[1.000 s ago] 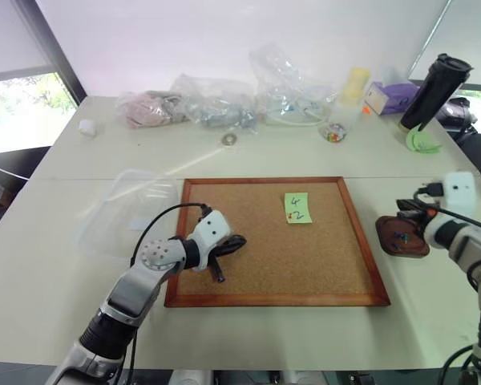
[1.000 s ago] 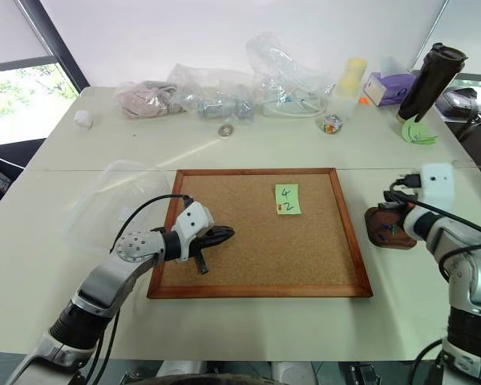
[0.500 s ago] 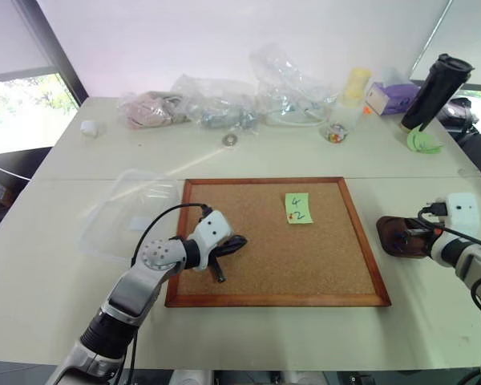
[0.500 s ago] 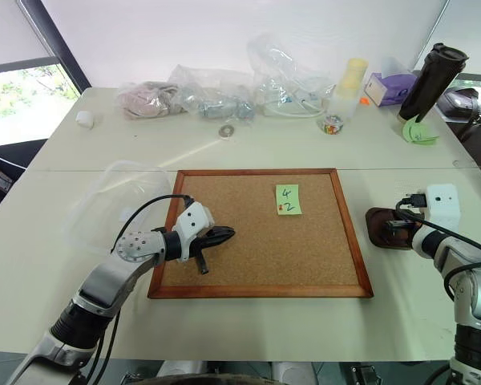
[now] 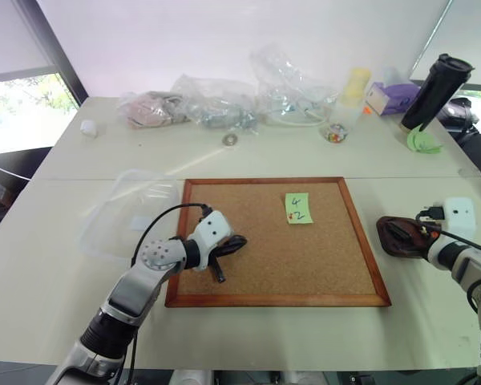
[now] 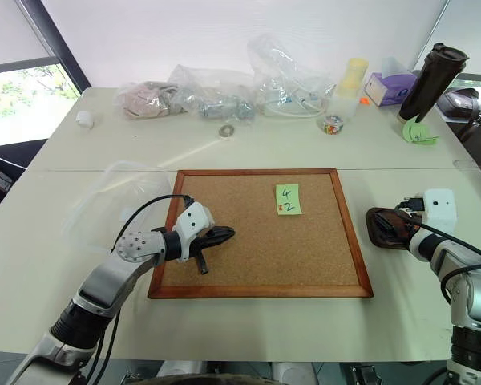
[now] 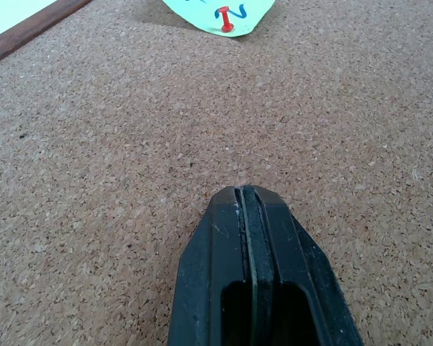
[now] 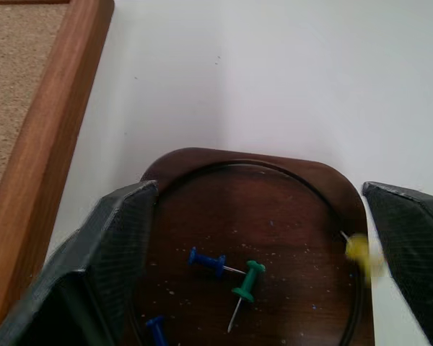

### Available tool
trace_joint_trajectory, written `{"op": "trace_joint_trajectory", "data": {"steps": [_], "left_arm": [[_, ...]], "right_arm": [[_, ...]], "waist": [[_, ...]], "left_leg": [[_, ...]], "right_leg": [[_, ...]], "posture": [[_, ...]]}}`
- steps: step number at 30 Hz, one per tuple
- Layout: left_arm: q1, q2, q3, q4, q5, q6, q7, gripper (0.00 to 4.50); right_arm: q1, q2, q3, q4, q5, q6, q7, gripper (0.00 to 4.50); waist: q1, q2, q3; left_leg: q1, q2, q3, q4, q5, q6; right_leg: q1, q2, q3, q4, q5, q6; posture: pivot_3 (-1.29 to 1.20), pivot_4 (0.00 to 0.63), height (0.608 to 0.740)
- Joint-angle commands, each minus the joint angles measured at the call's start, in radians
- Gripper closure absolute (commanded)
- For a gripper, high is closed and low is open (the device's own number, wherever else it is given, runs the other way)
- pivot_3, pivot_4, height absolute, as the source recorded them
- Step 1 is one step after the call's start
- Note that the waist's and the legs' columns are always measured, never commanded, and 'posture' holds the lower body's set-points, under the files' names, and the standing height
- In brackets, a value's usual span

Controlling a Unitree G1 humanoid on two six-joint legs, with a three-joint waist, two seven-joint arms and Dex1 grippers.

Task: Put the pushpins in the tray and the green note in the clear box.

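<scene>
the right gripper point(image 8: 256, 252) is spread wide open just over the tray point(image 8: 274, 180), one finger on each side of it. between the fingers, in the tray, lie blue and green pushpins point(image 8: 234, 277) and a blurred yellow one near the rim. the left gripper point(image 7: 247, 198) is pressed closed and empty on the cork board point(image 5: 264, 265). ahead of it the green note point(image 5: 297, 208) is pinned by a red pushpin point(image 7: 224, 17). the clear box point(image 5: 120, 220) is beside the left arm, off the board.

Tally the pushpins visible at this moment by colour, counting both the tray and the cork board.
Blue pushpins: 2, in the tray
Green pushpin: 1, in the tray
Yellow pushpin: 1, blurred, at the tray's rim
Red pushpin: 1, in the green note
Total: 5
</scene>
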Motion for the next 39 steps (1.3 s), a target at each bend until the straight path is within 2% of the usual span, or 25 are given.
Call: {"op": "trace_joint_trajectory", "data": {"steps": [1,7,16,20,23,28,39], "left_arm": [[0.043,0.015,-0.045,0.05,0.021,0.034,-0.016,4.5],[0.042,0.016,-0.045,0.05,0.021,0.033,-0.016,4.5],[0.04,0.015,-0.046,0.054,0.019,0.033,-0.019,4.5],[0.037,0.012,-0.046,0.056,0.018,0.035,-0.018,4.5],[0.033,0.008,-0.046,0.06,0.018,0.037,-0.016,4.5],[0.034,0.004,-0.046,0.056,0.018,0.041,-0.012,4.5],[0.054,0.007,-0.036,0.027,0.016,0.055,0.007,4.5]], "right_arm": [[-0.014,0.006,-0.021,-0.016,0.021,-0.001,0.0,0.03],[-0.005,0.035,-0.028,-0.041,0.046,0.015,-0.007,0.03],[-0.106,0.023,-0.033,-0.196,0.182,0.085,0.019,0.03],[-0.129,0.012,0.068,-0.316,0.255,0.163,0.062,0.03],[-0.15,0.019,0.215,-0.366,0.233,0.184,0.059,0.03],[-0.185,0.064,0.385,-0.337,0.149,0.144,0.025,0.03],[-0.247,0.156,0.521,-0.181,0.013,0.019,0.004,0.03]], "waist": [[0.0,0.0,0.0],[0.0,0.0,0.0],[0.0,0.0,0.0],[0.0,-0.001,0.001],[-0.001,-0.002,0.001],[0.002,-0.002,0.001],[-0.002,-0.004,0.001]], "left_leg": [[0.0,0.0,0.0,0.0,0.0,0.0],[0.0,0.0,0.0,0.0,0.0,0.0],[0.0,0.0,0.0,0.0,0.0,0.0],[0.0,0.0,0.0,0.0,0.0,0.0],[0.0,0.0,0.0,0.0,0.0,0.0],[-0.001,0.0,-0.001,0.0,0.0,0.0],[-0.001,0.0,-0.001,0.0,0.0,0.0]], "right_leg": [[0.0,0.0,0.0,0.0,0.0,0.0],[0.0,0.0,0.0,0.0,0.0,0.0],[0.0,0.0,0.0,0.0,0.0,0.0],[0.0,0.0,0.0,0.0,0.0,0.0],[0.0,-0.001,0.0,0.0,0.0,0.0],[-0.001,-0.001,0.0,0.0,0.0,0.0],[-0.001,-0.002,0.0,-0.001,0.0,0.0]], "posture": [[0.0,0.15,0.74],[0.0,0.15,0.74],[0.0,0.15,0.74],[0.0,0.15,0.74],[0.0,0.15,0.74],[0.0,0.15,0.74],[0.0,0.15,0.74]]}}
